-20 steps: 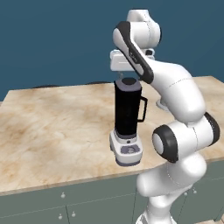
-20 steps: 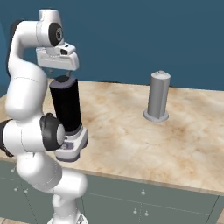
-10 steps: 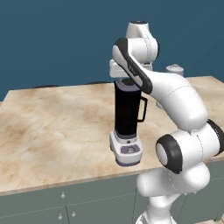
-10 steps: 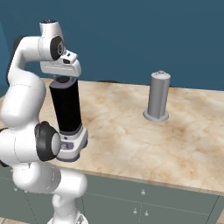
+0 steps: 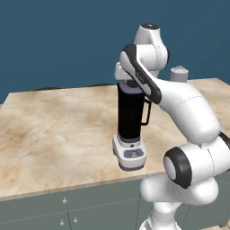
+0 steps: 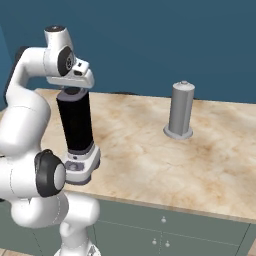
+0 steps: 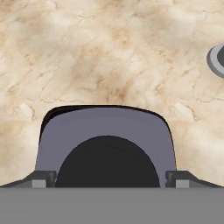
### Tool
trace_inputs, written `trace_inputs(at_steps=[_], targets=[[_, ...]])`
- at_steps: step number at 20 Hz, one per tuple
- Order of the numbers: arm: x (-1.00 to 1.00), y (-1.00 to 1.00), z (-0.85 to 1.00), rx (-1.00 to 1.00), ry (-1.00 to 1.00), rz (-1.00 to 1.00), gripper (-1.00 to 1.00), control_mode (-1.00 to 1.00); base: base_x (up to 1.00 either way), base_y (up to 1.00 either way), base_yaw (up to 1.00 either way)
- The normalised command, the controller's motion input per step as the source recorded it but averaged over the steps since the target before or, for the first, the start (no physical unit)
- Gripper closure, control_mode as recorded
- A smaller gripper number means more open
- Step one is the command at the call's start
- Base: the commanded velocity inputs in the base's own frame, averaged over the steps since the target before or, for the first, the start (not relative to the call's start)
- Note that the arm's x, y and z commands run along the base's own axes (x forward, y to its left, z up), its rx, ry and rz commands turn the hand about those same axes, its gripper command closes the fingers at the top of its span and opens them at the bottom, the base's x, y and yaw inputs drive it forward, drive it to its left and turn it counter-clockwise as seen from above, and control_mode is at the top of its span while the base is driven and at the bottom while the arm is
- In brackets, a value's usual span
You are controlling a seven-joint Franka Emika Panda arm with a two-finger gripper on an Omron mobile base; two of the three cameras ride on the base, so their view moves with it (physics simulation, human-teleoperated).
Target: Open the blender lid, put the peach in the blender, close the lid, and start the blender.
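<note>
The arm rises from its base, bends at a big dark elbow joint, reaches up over the counter (image 5: 54, 130) and folds back down, so the hand hangs straight above the blender (image 5: 131, 128). In the left base view the forearm crosses in front of the jar top and hides the gripper (image 6: 73, 92); in the right base view the white hand block sits just over the jar, with a dark stub showing under it right at the lid (image 7: 105, 135).

The hand view looks straight down. The two fingertips (image 7: 39, 180) stand at the bottom edge, one at each lower corner of the lid, spread about as wide as the lid itself. The lid lies between and just beyond them, its black round knob midway between the tips. Whether the tips touch the lid's sides cannot be told: the frame cuts them off low down, and only their upper ends show.

The lid sits on the jar, flat and square to it. The jar's inside is covered. The blender stands near the counter's front edge, handle turned toward the arm's side, button panel facing front.

Far beyond the fingers in the hand view, at the right edge, a curved grey rim is cut off by the frame; it matches the round foot of the grey cylinder (image 6: 180, 111) that stands well apart from the blender on the counter
</note>
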Motion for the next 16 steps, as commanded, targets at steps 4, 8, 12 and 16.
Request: trace_inputs(at_steps=[4, 8, 12, 16], targets=[[0.00, 0.00, 0.36, 0.00, -0.08, 0.06, -1.00, -1.00, 0.00, 0.00, 0.00], [-0.01, 0.00, 0.22, 0.00, -0.06, 0.04, -1.00, -1.00, 0.00, 0.00, 0.00], [-0.02, 0.00, 0.04, 0.00, -0.06, 0.04, -1.00, -1.00, 0.00, 0.00, 0.00], [-0.59, 0.00, 0.01, 0.00, -0.10, 0.01, -1.00, -1.00, 0.00, 0.00, 0.00]])
